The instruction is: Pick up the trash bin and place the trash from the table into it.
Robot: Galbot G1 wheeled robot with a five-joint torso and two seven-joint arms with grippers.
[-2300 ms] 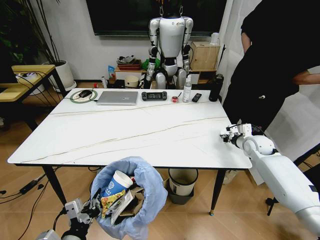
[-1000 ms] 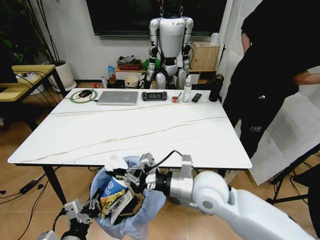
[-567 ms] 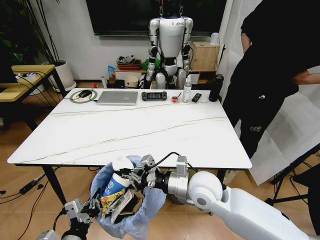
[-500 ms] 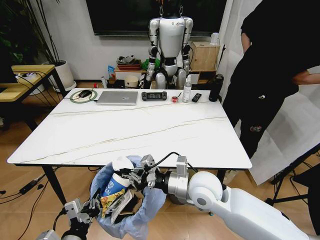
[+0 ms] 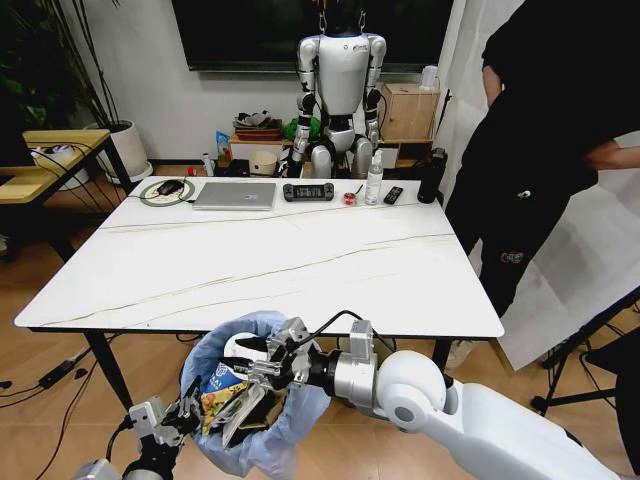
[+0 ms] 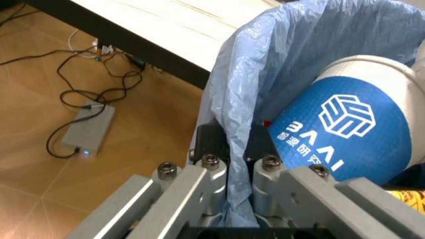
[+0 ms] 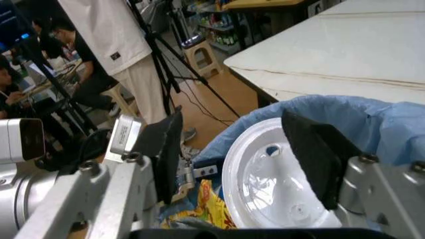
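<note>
Blue-and-white paper cup (image 5: 231, 357) sits lid-up in the trash bin (image 5: 262, 400), long axis tilted toward 1 o'clock, among wrappers. Right claw (image 5: 268, 362) at its 3 o'clock, fingers spread open astride the white lid, not gripping. Left claw (image 5: 182, 415) at bin's 8 o'clock, clamped on bag rim, below the table (image 5: 300, 262) front edge.

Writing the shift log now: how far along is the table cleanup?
Nearly finished. The trash bin hangs off the left end effector, shut on its blue liner, and already holds wrappers. The right end effector, open, straddles the paper cup over the bin. No litter shows on the table.
</note>
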